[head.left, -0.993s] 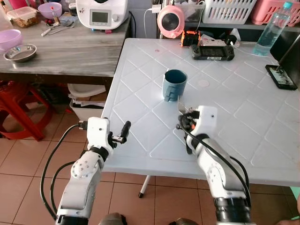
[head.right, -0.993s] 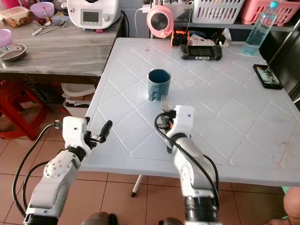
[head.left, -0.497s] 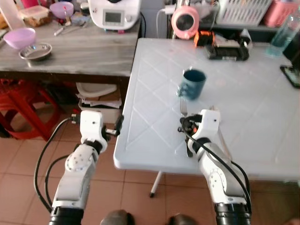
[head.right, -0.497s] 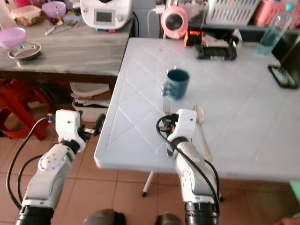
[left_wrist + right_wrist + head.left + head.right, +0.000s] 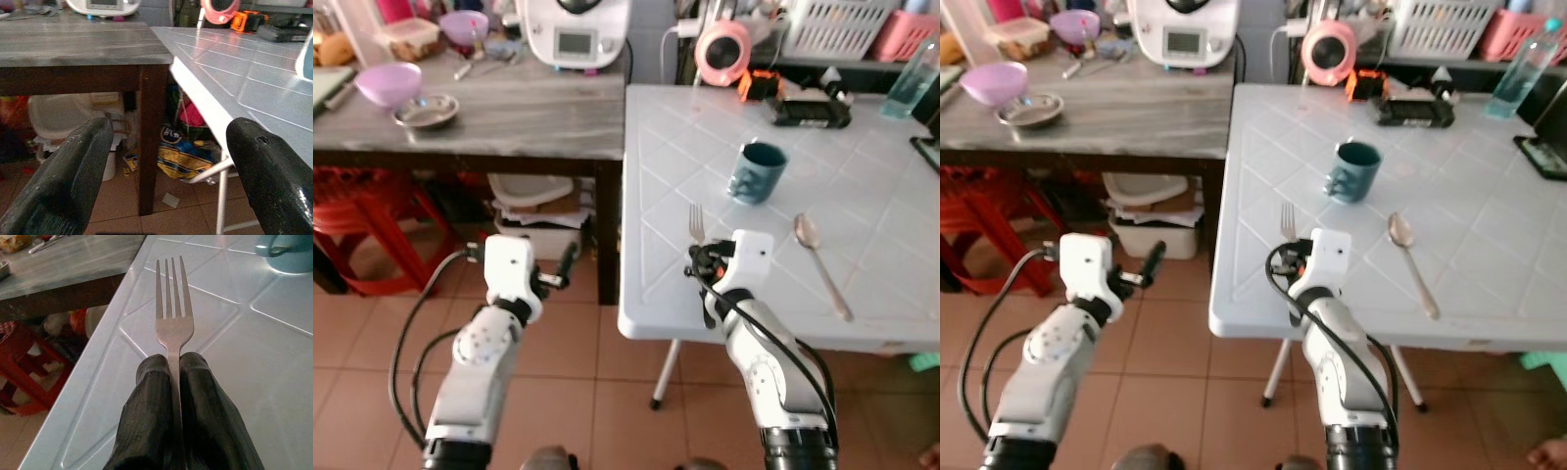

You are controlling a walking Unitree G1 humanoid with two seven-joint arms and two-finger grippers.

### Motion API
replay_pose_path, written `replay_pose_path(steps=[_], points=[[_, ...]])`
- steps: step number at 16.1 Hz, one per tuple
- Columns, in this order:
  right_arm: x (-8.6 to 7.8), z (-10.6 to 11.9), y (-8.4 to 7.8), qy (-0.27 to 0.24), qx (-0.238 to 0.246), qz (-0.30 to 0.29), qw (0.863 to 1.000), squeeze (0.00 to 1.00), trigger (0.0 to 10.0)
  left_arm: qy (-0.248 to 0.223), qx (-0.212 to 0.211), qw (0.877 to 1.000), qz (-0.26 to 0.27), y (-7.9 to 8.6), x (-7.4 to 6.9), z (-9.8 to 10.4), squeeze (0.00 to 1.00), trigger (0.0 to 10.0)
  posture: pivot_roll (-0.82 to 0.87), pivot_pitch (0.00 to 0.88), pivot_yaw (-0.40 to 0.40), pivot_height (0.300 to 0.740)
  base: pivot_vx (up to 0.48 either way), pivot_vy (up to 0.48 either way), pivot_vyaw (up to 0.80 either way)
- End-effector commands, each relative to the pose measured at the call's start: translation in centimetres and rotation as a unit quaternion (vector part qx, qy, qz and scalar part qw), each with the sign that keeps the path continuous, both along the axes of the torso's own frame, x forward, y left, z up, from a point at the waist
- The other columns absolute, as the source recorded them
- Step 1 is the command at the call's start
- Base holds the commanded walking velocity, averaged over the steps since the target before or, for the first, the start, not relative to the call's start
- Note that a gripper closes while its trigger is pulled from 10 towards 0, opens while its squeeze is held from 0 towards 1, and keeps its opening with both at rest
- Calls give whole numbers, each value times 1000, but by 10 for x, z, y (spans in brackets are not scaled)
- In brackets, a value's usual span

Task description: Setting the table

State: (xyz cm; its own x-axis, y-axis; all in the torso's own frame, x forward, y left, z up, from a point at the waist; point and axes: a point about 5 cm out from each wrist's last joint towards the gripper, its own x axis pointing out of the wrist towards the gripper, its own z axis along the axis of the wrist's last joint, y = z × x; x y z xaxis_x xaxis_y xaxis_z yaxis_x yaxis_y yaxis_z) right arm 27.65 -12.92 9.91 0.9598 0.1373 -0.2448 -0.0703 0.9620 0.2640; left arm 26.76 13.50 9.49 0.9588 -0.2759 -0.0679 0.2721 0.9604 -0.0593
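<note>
Right gripper (image 5: 171,396) is clamping a fork (image 5: 171,328) by its handle, both black fingers (image 5: 146,416) pressed tight against the metal, tines pointing away from the wrist. In the left eye view the fork (image 5: 696,224) is sitting at centre frame, over the near left part of the white table (image 5: 862,176), just in from its edge; whether the tines are touching the surface cannot be told.

A spoon (image 5: 819,262) is lying flat on the table to the right of the fork, bowl toward the far side, handle running toward the lower right. A blue mug (image 5: 756,172) is standing upright above and between them, apart from both.

Left gripper (image 5: 564,268) is hovering at lower left of the frame, beside the table and over the tiled floor (image 5: 372,362), fingers (image 5: 73,166) spread wide and holding nothing.

A grey wooden counter (image 5: 499,108) is occupying the upper left, carrying a purple bowl (image 5: 388,82) and a small metal dish (image 5: 426,112).
</note>
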Motion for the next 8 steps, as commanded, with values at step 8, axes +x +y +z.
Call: replay_pose_path(steps=[8], points=[[7, 10, -21, -53, -79, -72, 993, 0, 10000, -22, -17, 1000, -9, -5, 10, 8, 0, 10000, -32, 0, 9, 740, 0, 469, 0]])
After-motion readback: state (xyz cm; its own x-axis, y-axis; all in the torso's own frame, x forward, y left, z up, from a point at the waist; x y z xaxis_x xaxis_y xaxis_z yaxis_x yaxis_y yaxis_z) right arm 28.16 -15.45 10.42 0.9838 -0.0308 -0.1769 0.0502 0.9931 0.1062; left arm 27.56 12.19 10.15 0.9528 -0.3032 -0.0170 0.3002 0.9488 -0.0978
